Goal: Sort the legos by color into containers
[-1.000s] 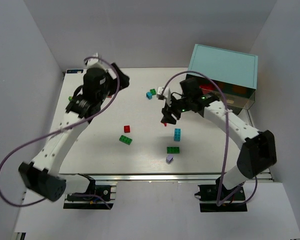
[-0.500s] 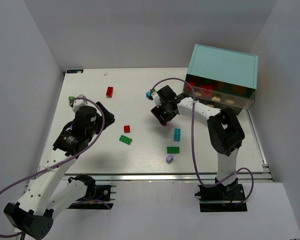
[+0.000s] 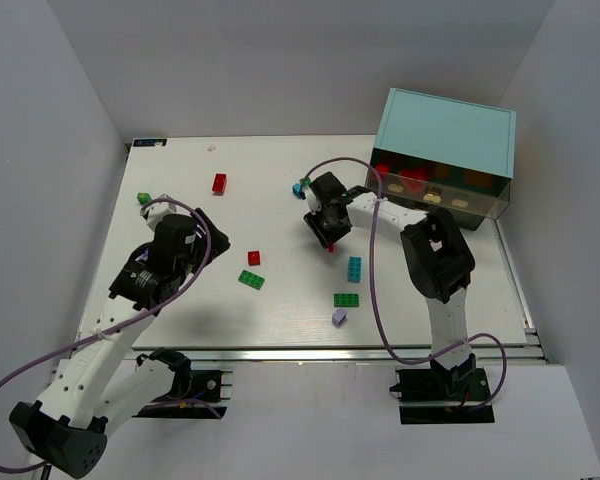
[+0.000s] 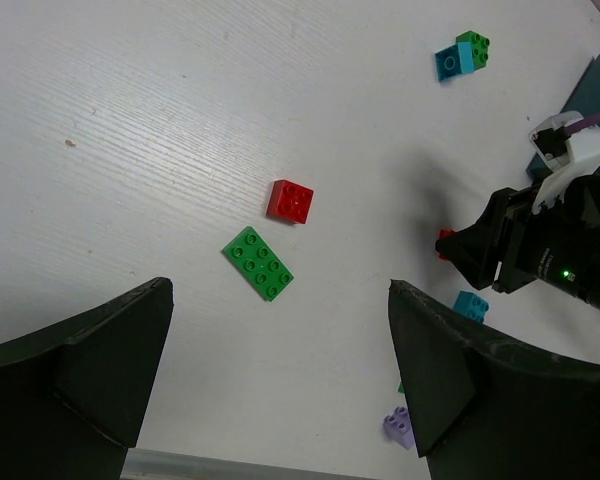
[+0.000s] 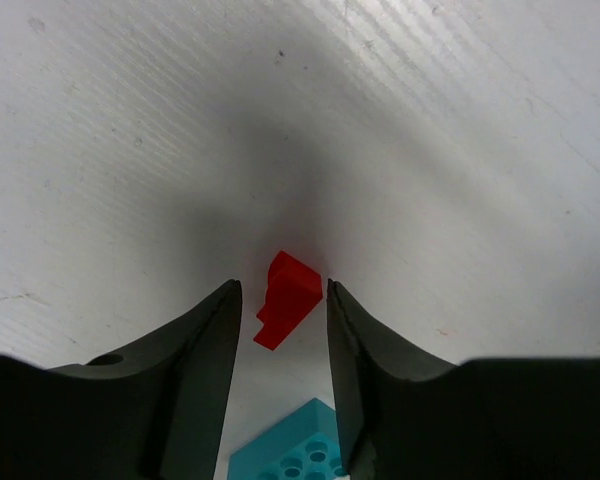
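A small red lego (image 5: 288, 297) lies on the white table between the fingers of my right gripper (image 5: 282, 286). The jaws stand narrow on either side of it, with slim gaps showing. From above, that gripper (image 3: 330, 238) points down at the red lego (image 3: 331, 247) mid-table. My left gripper (image 4: 280, 300) hangs wide open and holds nothing. It hovers over a green lego (image 4: 258, 262) and a red lego (image 4: 290, 200). A cyan lego (image 5: 290, 450) lies just near of the right fingers. The teal cabinet (image 3: 445, 135) with clear containers (image 3: 430, 192) stands at the back right.
More legos are scattered about: red (image 3: 219, 183) and a green one (image 3: 143, 198) at the back left, a cyan-green pair (image 3: 302, 186), cyan (image 3: 354, 268), green (image 3: 346, 300) and lavender (image 3: 339, 317) near the front. White walls enclose the table.
My left arm swung from the back of the table toward the front left and has stayed there. My right gripper's jaws have narrowed around the small red lego.
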`<action>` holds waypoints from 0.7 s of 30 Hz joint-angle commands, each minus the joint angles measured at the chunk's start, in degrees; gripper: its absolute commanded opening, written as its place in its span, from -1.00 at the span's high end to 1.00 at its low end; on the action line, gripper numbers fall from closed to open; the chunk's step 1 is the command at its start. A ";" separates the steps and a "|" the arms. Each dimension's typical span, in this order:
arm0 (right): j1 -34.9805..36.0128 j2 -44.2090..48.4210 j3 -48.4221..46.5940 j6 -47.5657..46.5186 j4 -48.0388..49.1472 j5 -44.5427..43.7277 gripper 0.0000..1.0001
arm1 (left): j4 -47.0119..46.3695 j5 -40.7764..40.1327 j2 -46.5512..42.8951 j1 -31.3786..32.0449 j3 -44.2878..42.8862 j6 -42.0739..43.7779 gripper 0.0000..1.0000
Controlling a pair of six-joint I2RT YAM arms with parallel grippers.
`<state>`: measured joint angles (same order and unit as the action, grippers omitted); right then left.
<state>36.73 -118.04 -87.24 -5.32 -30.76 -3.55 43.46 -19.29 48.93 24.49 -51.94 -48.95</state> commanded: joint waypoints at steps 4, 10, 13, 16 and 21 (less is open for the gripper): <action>-0.69 -0.96 -1.44 1.36 -2.28 2.41 0.19 | -0.31 -0.66 -0.32 -0.06 1.49 -0.18 -0.96; -1.04 0.35 -1.00 -0.38 -2.02 4.76 0.63 | -3.82 2.23 2.04 -0.06 3.07 0.61 -0.96; -1.05 5.69 -0.74 -5.12 0.00 11.44 0.89 | -4.70 3.12 5.63 -0.06 2.64 2.36 -0.96; -1.66 12.10 -1.96 -13.64 -0.26 23.03 1.00 | -4.88 3.91 9.59 -0.06 0.97 5.43 -0.96; -4.65 21.96 -3.55 -24.38 -0.18 36.59 1.00 | -4.79 3.91 20.14 -0.06 -3.50 10.09 -0.96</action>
<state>34.06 -103.74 -87.50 -21.63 -32.56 21.93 39.86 -16.01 66.02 24.49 -51.66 -43.05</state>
